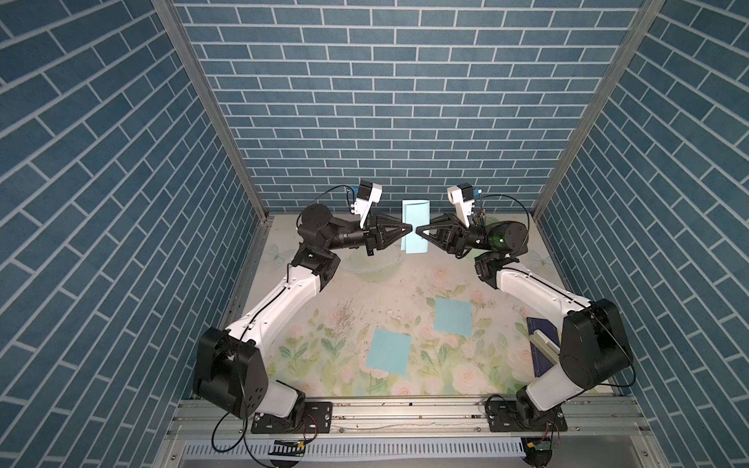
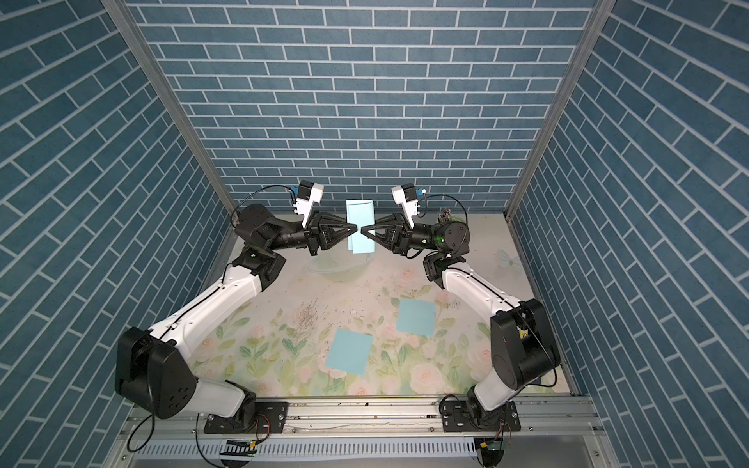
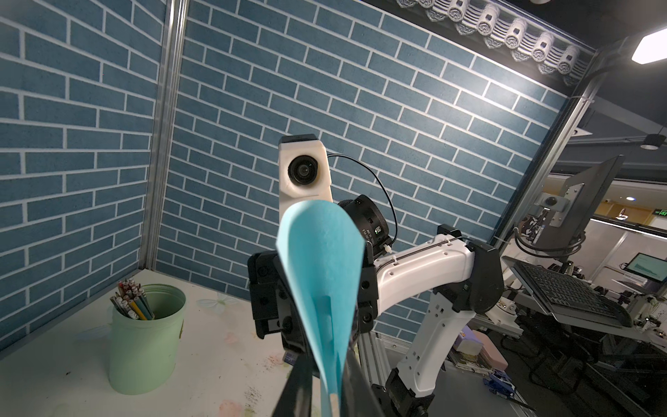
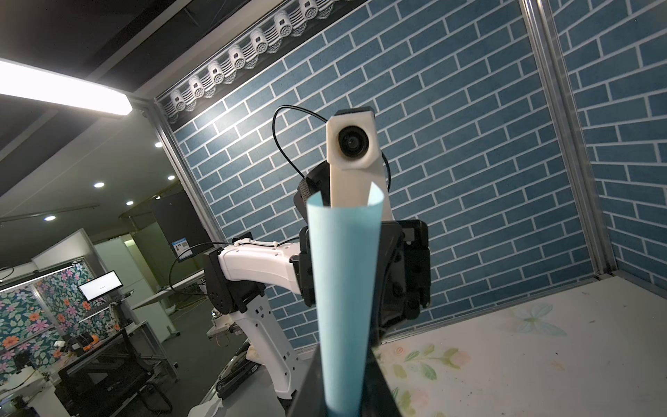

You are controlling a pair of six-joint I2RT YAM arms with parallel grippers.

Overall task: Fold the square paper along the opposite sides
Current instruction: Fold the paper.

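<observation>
Pale blue square paper [image 1: 415, 221] hangs in the air exactly where the two grippers meet nose to nose. It stands on edge, bent over into a loose loop, with the left gripper [image 1: 409, 234] touching it from one side and the right gripper [image 1: 420, 231] from the other. In both top views the tips come together at the sheet's middle [image 2: 360, 221], but finger spacing is too small to read there. The right wrist view shows what those views do not: the paper [image 4: 343, 270] runs up between the right gripper [image 4: 343, 400] fingers, which lie against both of its sides, pinching it. The left wrist view shows the open, rounded mouth of the loop [image 3: 321, 260] narrowing to a strip between the left gripper [image 3: 330, 400] fingers; whether they grip it cannot be told. In each wrist view the paper covers most of the opposing gripper. Well back from both grippers, toward the arm bases, two flat sheets [image 1: 390, 351] [image 1: 452, 317] lie apart on the floral table [image 1: 364, 291]. A green cup [image 3: 146, 343] of pencils [image 3: 131, 301] stands just beyond the right gripper's wrist, mostly hidden behind it from above.
</observation>
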